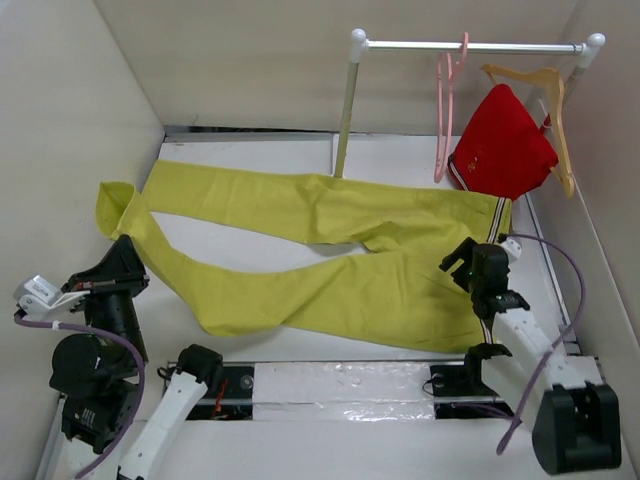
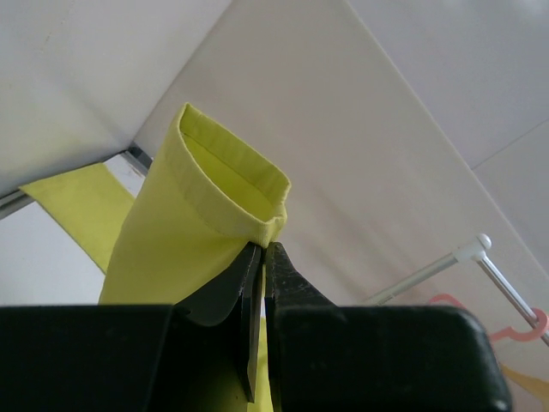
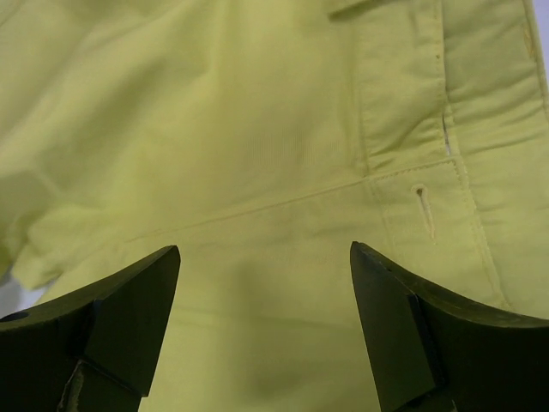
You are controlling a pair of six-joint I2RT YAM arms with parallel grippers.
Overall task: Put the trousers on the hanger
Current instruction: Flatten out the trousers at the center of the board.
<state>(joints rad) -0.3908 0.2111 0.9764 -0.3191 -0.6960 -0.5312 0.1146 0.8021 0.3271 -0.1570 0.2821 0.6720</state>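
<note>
Left gripper (image 2: 262, 251) pinches trousers (image 1: 300, 205) cuff; right gripper (image 3: 266, 292) hangs open over waistband. Grasp stage, I'd say; next, right must clamp, then lift toward hanger (image 1: 441, 130).

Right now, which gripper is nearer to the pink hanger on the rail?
Right. The right gripper hangs open over the waist end of the trousers, below the pink hanger. The left gripper is far across the table, shut on a leg cuff.

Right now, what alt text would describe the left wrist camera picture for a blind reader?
The left gripper is shut on the cuff of the yellow-green trousers, held up before pale walls. A rail and pink hanger show lower right.
</note>
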